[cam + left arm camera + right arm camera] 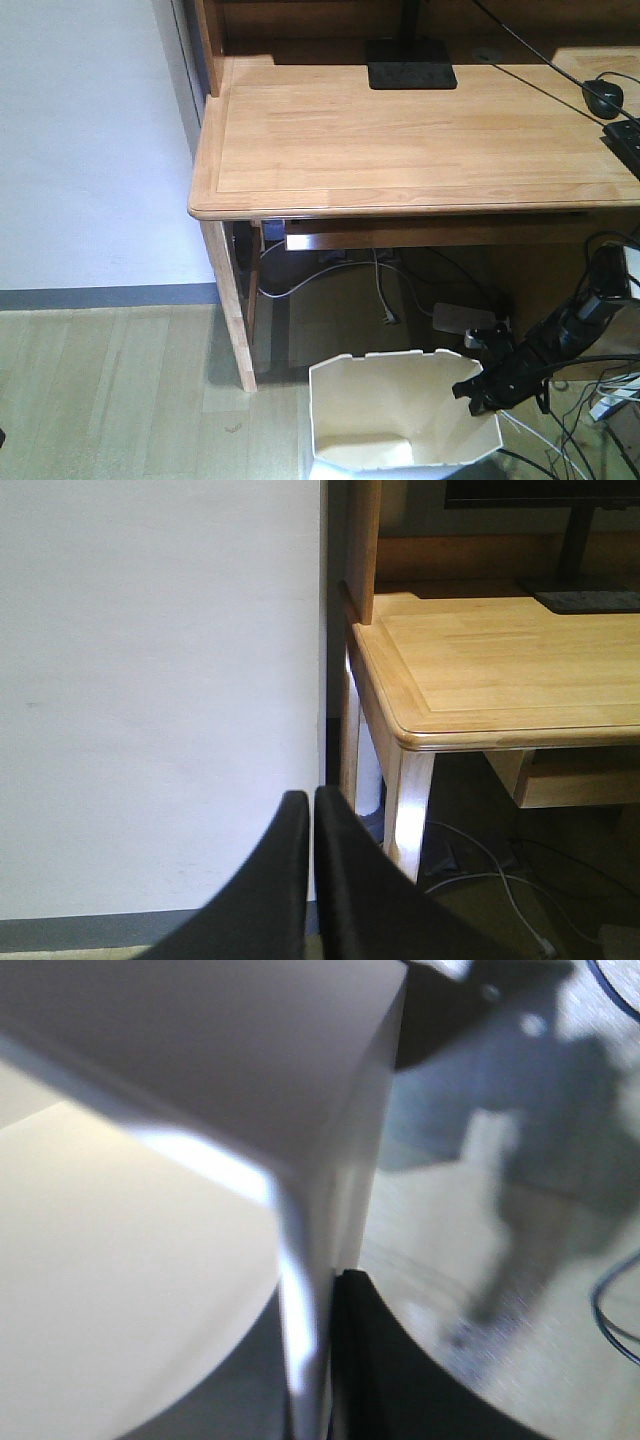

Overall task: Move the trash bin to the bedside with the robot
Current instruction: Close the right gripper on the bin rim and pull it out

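1. Desk [400, 140] of light wood was seen filling the upper and middle of the front view. No bed frame was shown in any view, so the bedside was judged to lie out of sight.
2. Trash bin [385, 415] was found upright on the floor [110, 400] at the lower centre, just in front of the desk.
3. Right gripper [478, 388] was set at the bin's right rim. In its wrist view the thin wall appeared pinched between narrow jaws, so the carrying step was judged to be in hand. A pull clear of the desk leg [232, 300] and cables [380, 290], then a turn toward the bed, would be called for.
4. Left gripper [311, 875] was seen closed on nothing, at the lower centre of its view.
5. No brand, label or writing could be read.
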